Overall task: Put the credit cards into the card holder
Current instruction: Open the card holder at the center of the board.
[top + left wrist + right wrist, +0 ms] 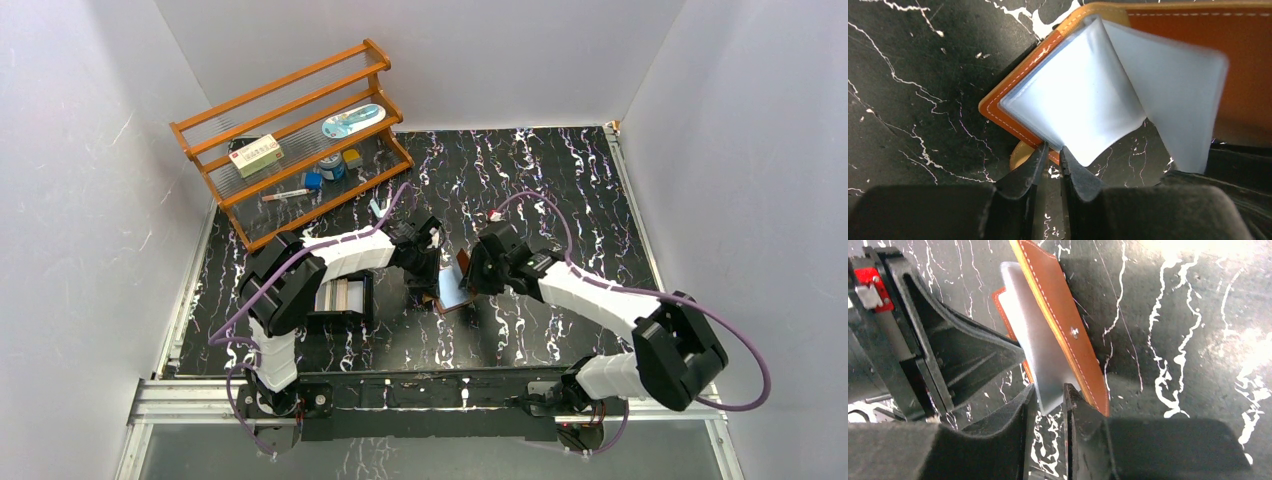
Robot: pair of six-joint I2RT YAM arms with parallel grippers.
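In the top view the two arms meet at the middle of the counter (560,180). The card holder (453,292) stands half open between the left tool (428,275) and the right tool (470,275). The credit cards (338,295) lie in a black tray (365,312) left of centre, well apart from the holder. None appears loaded, so the task looks barely begun. The likely trouble is that both tools are busy with the holder, and freeing one to fetch a card could let it fold shut.

In the left wrist view, the left tool is narrowed to a slit on the holder's brown rim at bottom centre. The grip is thin and near a corner, so a pull from the other arm could slide the leather out or swing the holder round.

In the right wrist view, the right tool is narrowed on the lower corner of a pale pocket leaf (1040,350). The brown flap with its stud (1074,331) stands tilted just beside it. The leaf looks flimsy, and tugging it too far could crease it or drag the holder from the left tool.
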